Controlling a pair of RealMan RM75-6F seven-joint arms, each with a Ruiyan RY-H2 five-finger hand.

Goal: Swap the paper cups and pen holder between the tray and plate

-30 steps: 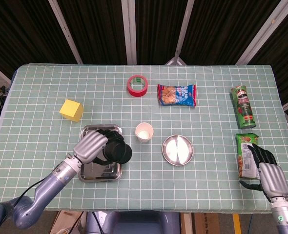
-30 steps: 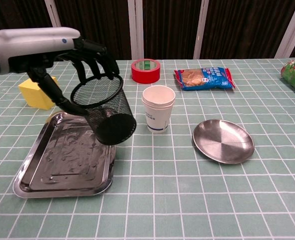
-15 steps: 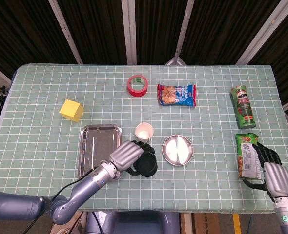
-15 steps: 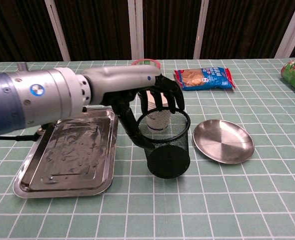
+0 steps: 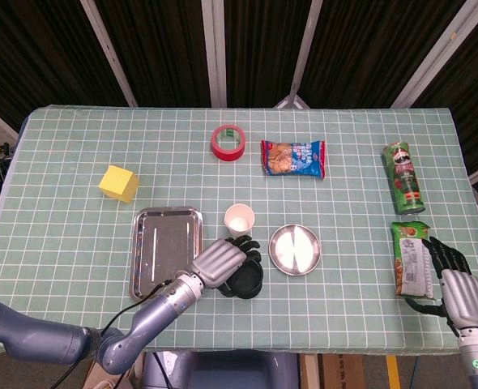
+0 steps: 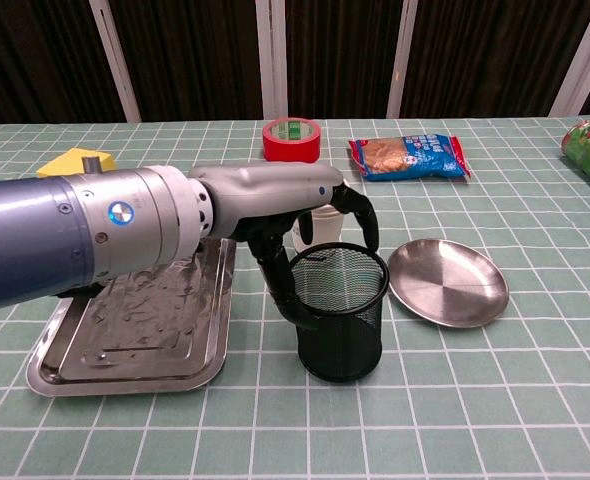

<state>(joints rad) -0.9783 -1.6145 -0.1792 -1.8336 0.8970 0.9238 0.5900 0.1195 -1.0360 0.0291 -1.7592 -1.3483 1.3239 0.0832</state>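
Observation:
A black mesh pen holder stands upright on the table between the steel tray and the round steel plate. My left hand grips it at the rim, fingers over the far edge and thumb against its left side. From above, the holder sits just below the stacked paper cups, with the left hand on its left. The cups stand on the table, mostly hidden behind the hand. Tray and plate hold nothing. My right hand lies open at the front right.
A green snack bag lies just left of the right hand, with a green chip can beyond it. A red tape roll and a blue snack pack lie at the back, a yellow cube at the left.
The left hand carried the pen holder from over the tray rightward and lowered it upright onto the table beside the plate. The right hand barely shifted.

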